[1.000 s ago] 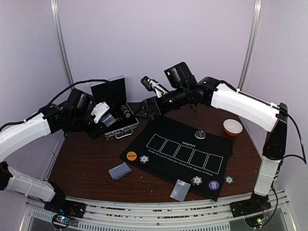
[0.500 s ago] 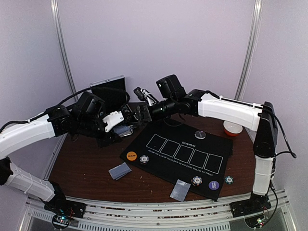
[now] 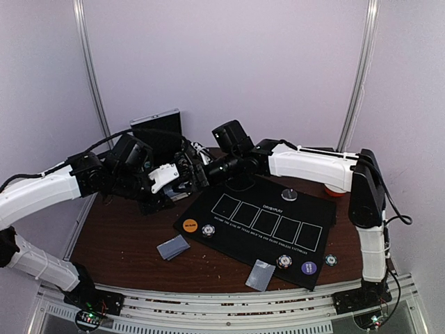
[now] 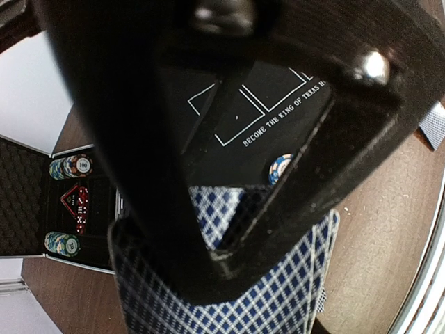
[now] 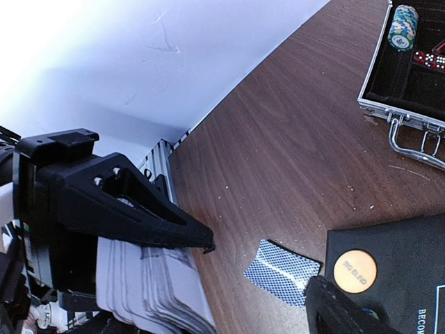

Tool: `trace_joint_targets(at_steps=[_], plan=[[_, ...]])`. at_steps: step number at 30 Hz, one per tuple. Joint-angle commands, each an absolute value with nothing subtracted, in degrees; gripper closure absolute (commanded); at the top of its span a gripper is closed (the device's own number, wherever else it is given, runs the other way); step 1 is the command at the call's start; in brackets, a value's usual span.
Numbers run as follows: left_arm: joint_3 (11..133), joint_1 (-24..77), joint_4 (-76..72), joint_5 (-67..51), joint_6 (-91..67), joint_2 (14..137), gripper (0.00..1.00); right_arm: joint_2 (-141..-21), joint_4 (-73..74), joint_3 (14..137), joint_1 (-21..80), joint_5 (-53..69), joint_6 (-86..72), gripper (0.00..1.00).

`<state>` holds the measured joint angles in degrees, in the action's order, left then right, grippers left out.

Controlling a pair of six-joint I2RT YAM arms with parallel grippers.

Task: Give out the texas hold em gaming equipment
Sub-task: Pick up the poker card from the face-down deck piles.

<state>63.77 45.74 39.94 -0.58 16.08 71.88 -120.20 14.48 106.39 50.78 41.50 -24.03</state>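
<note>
While my left hand (image 3: 177,179) is pressed together on the deck of cards (image 4: 278,296), holding it in the air over the far left of the tabletop (image 3: 132,240), just in front of the open case (image 5: 403,104), my right hand (image 3: 197,170) is close beside it. Both of its fingers (image 5: 341,313) show in its own camera, wide apart, so I can tell that it is spread. Observed: the deck is pinched across its faces, with its edges slightly fanned and projecting beyond the grip. Two small piles of cards lie dealt, one (image 3: 173,247) on bare wood left of the black mat (image 3: 236,242), one (image 3: 260,274) at the mat's near edge. Assessment: the cards look light, thin and slick, they should flex readily and slide on one another, and a single card will likely drag its neighbour along. Recommended hold: take the outermost card by a free edge or corner, clear of the left fingers, with a light pinch. Risk: too firm a pull could loosen the whole stack and spill it.
</note>
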Motion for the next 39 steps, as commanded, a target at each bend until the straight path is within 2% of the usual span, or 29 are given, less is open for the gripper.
trace_joint_targets(at_steps=[1, 4, 14, 26, 35, 39], plan=[[65.1, 45.97, 37.09, -1.22, 16.39, 71.52, 0.6, -119.22, 17.38, 107.54, 50.81, 40.28, -21.97, 0.31], [64.32, 45.98, 36.94, -1.07, 16.52, 71.19, 0.6, -117.24, 18.13, 105.41, 49.82, 39.36, -21.88, 0.44], [63.72, 45.97, 36.83, 0.21, 16.6, 70.97, 0.6, -115.12, 21.7, 105.12, 49.19, 38.68, -20.0, 0.58], [62.52, 45.97, 36.83, 2.31, 15.92, 71.54, 0.6, -112.69, 26.48, 106.47, 48.93, 38.34, -18.22, 1.0], [61.46, 45.97, 36.83, 5.05, 14.45, 71.37, 0.6, -107.11, 34.55, 105.42, 45.98, 35.88, -12.34, 1.0], [62.2, 46.02, 37.31, 6.04, 13.43, 71.73, 0.6, -101.81, 44.81, 102.22, 44.26, 28.0, -1.96, 1.0]])
